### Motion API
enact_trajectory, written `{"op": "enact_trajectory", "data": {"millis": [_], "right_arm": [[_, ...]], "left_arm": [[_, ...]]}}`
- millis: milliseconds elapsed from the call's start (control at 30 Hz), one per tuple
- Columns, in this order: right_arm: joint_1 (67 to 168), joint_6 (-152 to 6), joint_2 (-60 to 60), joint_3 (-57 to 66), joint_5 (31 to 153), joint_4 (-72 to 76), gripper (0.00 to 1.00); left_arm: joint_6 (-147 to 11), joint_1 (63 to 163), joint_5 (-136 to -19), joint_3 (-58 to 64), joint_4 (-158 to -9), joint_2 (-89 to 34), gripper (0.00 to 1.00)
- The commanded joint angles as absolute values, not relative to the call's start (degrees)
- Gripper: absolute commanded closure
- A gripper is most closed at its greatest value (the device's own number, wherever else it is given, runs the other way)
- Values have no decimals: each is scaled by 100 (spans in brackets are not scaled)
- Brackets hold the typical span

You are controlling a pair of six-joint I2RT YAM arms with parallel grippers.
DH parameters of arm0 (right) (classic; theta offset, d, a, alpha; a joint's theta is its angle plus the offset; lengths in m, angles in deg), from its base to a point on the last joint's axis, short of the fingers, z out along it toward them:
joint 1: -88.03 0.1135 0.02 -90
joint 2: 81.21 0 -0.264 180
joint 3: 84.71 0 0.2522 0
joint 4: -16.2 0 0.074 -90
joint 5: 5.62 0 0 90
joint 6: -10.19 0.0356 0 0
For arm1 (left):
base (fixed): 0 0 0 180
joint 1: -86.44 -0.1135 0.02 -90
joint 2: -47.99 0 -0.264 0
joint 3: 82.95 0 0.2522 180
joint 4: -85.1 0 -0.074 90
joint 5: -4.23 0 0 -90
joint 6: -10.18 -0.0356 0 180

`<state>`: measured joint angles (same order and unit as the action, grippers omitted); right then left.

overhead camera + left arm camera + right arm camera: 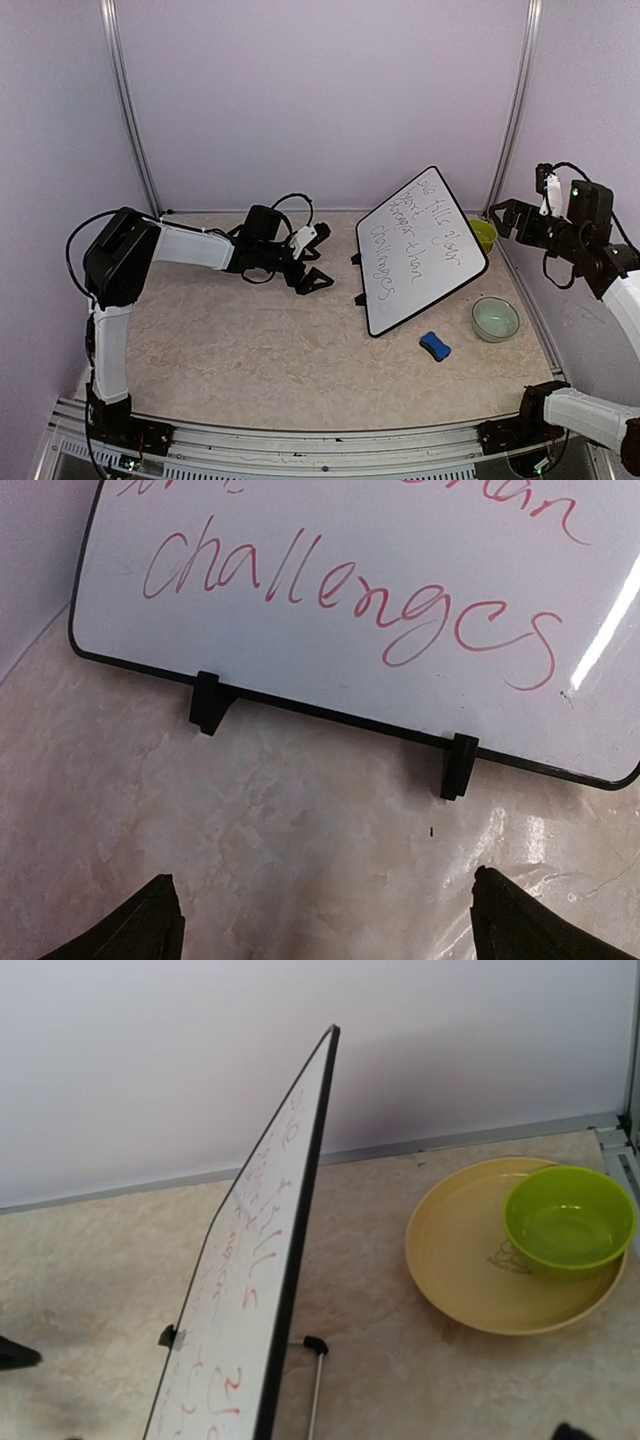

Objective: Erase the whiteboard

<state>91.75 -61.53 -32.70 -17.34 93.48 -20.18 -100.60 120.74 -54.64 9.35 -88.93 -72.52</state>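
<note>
Left end effector hangs low over the middle of the surface, jaws spread wide and empty, facing the lower edge of the whiteboard. I see the right end effector just as wide and empty, raised above the right edge. The whiteboard stands tilted on a wire stand toward the far right corner, with red writing across it. A blue eraser lies near its near edge, beside a pale bowl.
</note>
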Motion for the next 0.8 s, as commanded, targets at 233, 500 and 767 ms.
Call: {"op": "enact_trajectory", "data": {"millis": [233,500,767], "right_arm": [[9110,-6023,-3457,-1971,9469,-1902,0],[9110,-6003,-3538,-1970,9449,-1951,0],[9110,-6003,-3621,-1963,9401,-2003,0]], "left_arm": [[-10782,12701,-5730,2277,-7676,-8107,8],[-10679,12872,-5614,2479,-7654,-8356,24],[-10828,13024,-5650,2741,-7227,-8538,30]]}}
